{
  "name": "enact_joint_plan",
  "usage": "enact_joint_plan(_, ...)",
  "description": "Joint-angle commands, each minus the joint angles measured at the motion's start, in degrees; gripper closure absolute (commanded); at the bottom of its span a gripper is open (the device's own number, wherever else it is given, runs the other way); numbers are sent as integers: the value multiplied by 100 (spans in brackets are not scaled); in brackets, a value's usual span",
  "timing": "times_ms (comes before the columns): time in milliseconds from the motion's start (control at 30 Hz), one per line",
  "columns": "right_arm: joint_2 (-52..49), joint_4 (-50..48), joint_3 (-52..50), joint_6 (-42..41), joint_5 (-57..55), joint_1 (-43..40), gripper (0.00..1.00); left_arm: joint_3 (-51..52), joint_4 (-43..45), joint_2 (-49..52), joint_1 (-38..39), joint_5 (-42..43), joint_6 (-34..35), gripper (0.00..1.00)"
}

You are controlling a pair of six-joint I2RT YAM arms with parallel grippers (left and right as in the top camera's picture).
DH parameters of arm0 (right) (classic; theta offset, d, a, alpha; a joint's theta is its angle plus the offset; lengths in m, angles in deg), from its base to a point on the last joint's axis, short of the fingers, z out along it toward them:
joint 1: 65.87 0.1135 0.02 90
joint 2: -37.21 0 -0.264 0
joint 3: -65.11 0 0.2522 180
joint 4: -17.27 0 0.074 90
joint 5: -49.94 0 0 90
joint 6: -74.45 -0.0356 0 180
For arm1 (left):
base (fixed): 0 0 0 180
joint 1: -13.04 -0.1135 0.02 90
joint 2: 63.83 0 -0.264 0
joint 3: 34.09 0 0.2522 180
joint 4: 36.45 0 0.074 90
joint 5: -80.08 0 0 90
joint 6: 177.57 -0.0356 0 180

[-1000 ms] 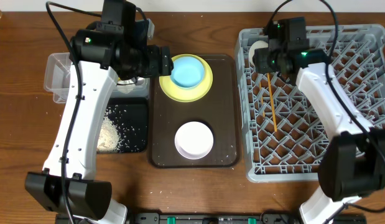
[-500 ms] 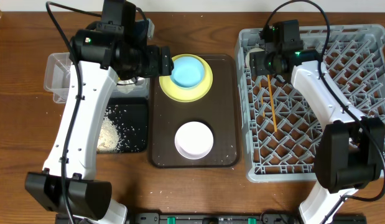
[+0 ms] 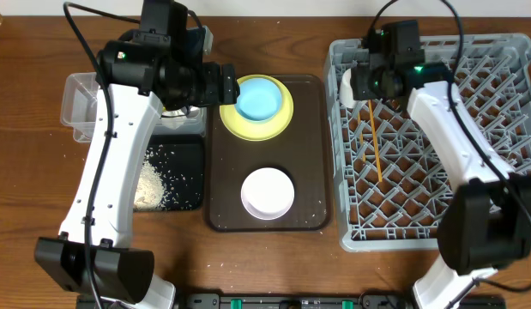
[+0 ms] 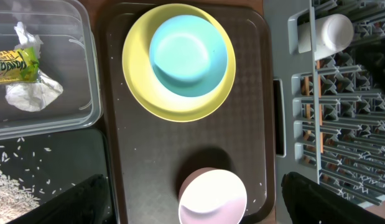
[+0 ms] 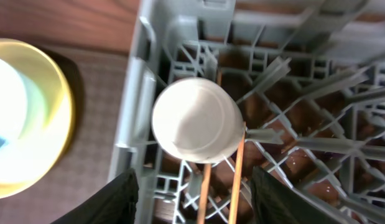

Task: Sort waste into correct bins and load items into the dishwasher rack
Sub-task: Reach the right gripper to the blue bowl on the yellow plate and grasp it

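Right arm update: the right gripper (image 5: 193, 200) is backing off the white cup (image 5: 195, 119). Over the last second the wrist is shifting a little left, then right, above the far-left corner of the dishwasher rack (image 3: 337, 172). Overhead, the cup is now showing more clearly at the gripper's left edge.

- Right wrist view: the fingers are spread wide with the cup between them but apart from both. Nothing is being pinched.
- The cup is sitting in the far-left cell with its closed base toward the wrist camera. It looks mouth-down, possibly tilted.
- The chopsticks (image 3: 376, 146) are lying in the rack just right of the cup, running toward the near side.

I'm reading this as cup load done and the right arm freeing up.

The left arm isn't moving across the three overhead frames. The left gripper (image 4: 201, 199) is hanging spread and empty over the brown serving tray (image 3: 312, 129).

Still waiting on that tray:
- the blue bowl (image 4: 188, 56), stacked on the yellow plate (image 4: 148, 99) at the far end
- the white bowl (image 3: 267, 191), near end

Waste is looking sorted. The wrapper (image 4: 15, 65) and tissue (image 4: 33, 93) are in the clear tub (image 3: 76, 94), and the rice (image 3: 149, 184) is in the black tray (image 3: 184, 159). A few grains are lying on the table to its left.
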Motion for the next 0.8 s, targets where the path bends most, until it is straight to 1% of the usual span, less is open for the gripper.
enact_joint_plan(0, 518, 4, 186, -4, 498, 186, 48, -4, -15, 0, 11, -79, 7, 8)
enact_joint_plan(67, 599, 2, 186, 66, 925, 317, 59, -4, -15, 0, 11, -79, 4, 8)
enact_joint_plan(100, 605, -7, 186, 280, 1207, 409, 62, -4, -15, 0, 11, -79, 7, 8)
enact_joint_plan(133, 605, -11, 186, 428, 1379, 481, 68, -4, -15, 0, 11, -79, 4, 8)
enact_joint_plan(167, 595, -11, 177, 522, 1497, 564, 74, -4, -15, 0, 11, -79, 7, 8)
enact_joint_plan(200, 575, -22, 153, 533, 1517, 654, 78, -4, -15, 0, 11, -79, 7, 8)
enact_joint_plan(467, 352, 7, 28, 533, 1449, 1335, 77, -4, -13, 0, 11, -68, 11, 8)
enact_joint_plan(533, 295, 48, 26, 535, 1447, 1449, 73, -7, 13, -2, 11, -63, 0, 8)
enact_joint_plan(633, 227, 120, 24, 535, 1449, 1576, 69, -35, 101, -44, -79, -433, 4, 8)
enact_joint_plan(700, 208, 129, 11, 551, 1449, 1663, 65, -74, 26, -125, -258, -868, 46, 8)
enact_joint_plan(733, 195, 107, 11, 605, 1449, 1707, 64, -76, 13, -168, -343, -973, 114, 8)
enact_joint_plan(767, 181, 72, 11, 664, 1447, 1755, 61, -76, -2, -238, -485, -1062, 195, 8)
